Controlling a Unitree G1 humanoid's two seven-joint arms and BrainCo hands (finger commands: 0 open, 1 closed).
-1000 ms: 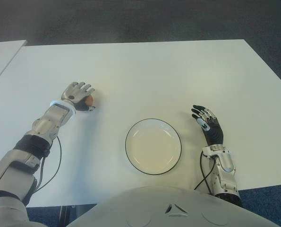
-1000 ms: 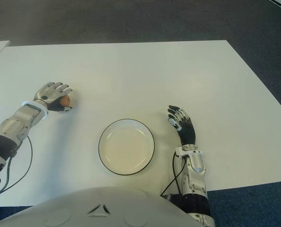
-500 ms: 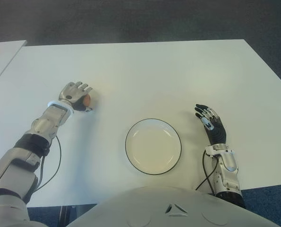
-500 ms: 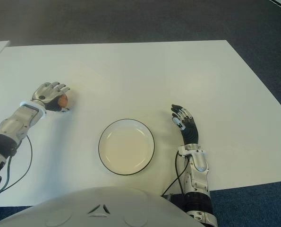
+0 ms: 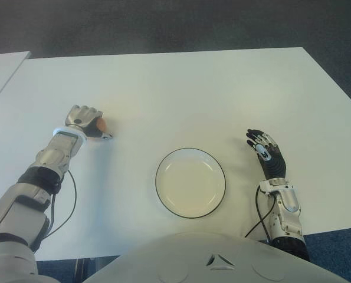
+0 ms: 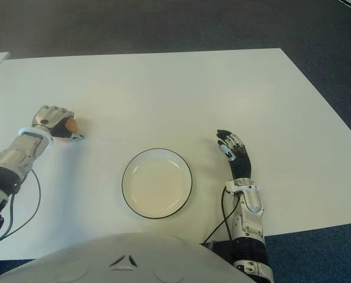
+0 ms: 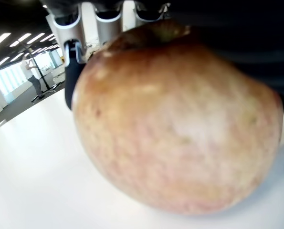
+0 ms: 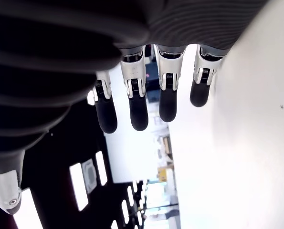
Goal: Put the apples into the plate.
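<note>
— One apple (image 7: 180,124) is all we see, wrapped in our left hand (image 5: 85,121) on the table (image 5: 181,88), well left of the plate (image 5: 190,183).

— Firm, smooth and rounded, we judge; grip around its widest girth. Our right hand (image 5: 268,156) shows just right of the plate, fingers (image 8: 137,102) extended, holding nothing.

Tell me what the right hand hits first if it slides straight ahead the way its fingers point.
Nothing, as far as the eye views show: the right hand, fingers open beside the plate, points away from the robot over bare table toward its far edge.
</note>
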